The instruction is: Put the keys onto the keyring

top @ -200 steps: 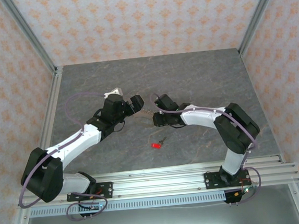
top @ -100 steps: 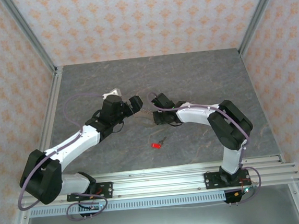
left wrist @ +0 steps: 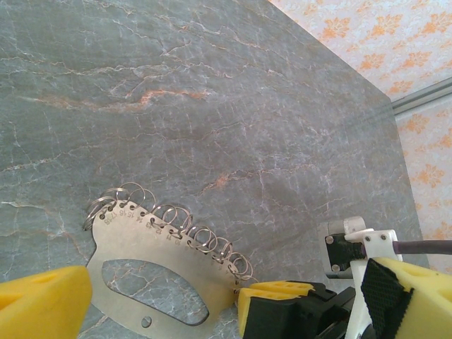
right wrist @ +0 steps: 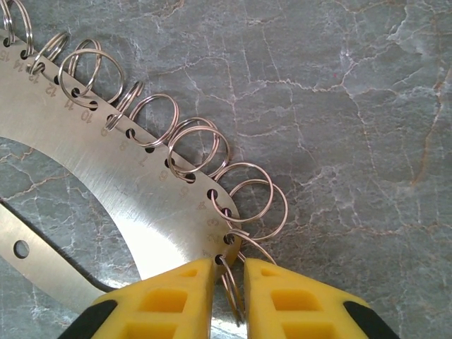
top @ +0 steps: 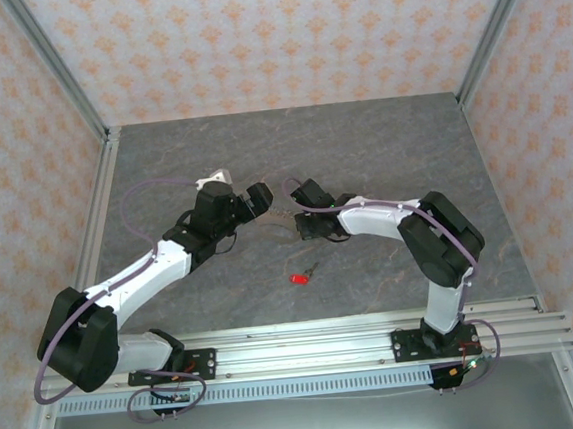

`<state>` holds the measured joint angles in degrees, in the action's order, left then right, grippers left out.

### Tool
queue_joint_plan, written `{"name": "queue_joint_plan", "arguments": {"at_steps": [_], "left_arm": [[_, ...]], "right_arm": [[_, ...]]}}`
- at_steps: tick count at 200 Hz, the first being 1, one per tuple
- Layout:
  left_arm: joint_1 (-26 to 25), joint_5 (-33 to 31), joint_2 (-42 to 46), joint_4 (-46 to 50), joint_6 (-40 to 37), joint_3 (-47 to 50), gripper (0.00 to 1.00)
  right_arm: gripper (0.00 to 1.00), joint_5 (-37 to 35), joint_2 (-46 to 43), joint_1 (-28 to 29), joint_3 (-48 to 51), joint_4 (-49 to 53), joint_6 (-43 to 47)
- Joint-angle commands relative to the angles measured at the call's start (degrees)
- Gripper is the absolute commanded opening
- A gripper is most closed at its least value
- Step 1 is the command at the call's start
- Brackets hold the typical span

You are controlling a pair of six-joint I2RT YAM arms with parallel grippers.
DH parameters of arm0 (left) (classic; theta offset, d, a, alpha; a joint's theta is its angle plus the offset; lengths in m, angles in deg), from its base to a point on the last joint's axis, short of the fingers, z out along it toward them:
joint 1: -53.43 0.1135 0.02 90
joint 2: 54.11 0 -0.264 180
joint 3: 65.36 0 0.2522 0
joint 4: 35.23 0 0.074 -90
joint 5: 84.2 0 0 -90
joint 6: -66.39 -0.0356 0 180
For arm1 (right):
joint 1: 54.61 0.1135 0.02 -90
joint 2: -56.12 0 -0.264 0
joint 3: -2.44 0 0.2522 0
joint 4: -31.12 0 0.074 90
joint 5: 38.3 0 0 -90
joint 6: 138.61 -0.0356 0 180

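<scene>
**While the Red Key (top: 297,278) Waits, Two Arms Settle on the Keyring (left wrist: 138,239)**

Although the left arm has hardly stirred in the past second, the right arm has shifted only a little over the grey table (top: 391,145). The two grippers now nearly meet over the keyring. To this onlooker, that reads as the hold on the ring being secured. Threading has not begun, because the key is in neither gripper.

On the left, the left gripper (top: 265,201) stands with its jaws wide apart. The keyring is a flat metal plate with an oval cut-out and a row of wire rings along one edge, and it lies on the table well below those jaws. One yellow finger (left wrist: 42,304) hangs well above the plate's rounded end. It does not touch the plate, and this gripper has hold of nothing that can be seen.

At the plate's other end, the right gripper (right wrist: 228,268) has its jaws all but closed. The gap between them is still wider than the wire of the last ring, which they are closing on.

The key lies alone on the table, nearer the arm bases and well apart from both sets of jaws. One gripper would have to leave the keyring to fetch it, most likely the open left one.
</scene>
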<state>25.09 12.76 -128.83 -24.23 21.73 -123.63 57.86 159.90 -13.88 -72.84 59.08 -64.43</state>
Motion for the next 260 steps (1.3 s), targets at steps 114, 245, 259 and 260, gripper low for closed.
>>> {"name": "queue_joint_plan", "arguments": {"at_steps": [114,245,259,260], "left_arm": [[0.48,-1.42,0.76,0.22,-0.34,0.67,1.0],[4.73,1.07,8.36,10.4,-4.26,-7.49,1.0],[5.61,2.1,9.34,11.47,-5.02,-8.72,1.0],[5.64,2.14,9.38,11.55,-5.1,-8.82,1.0]], "right_arm": [[0.08,-1.17,-1.31,0.23,1.31,1.3,1.02],[0.0,11.89,-17.79,-5.47,-12.8,5.15,10.21],[0.0,16.63,-19.32,-7.22,-12.25,2.19,10.22],[0.0,16.97,-19.41,-7.37,-12.19,2.08,10.2]]}}
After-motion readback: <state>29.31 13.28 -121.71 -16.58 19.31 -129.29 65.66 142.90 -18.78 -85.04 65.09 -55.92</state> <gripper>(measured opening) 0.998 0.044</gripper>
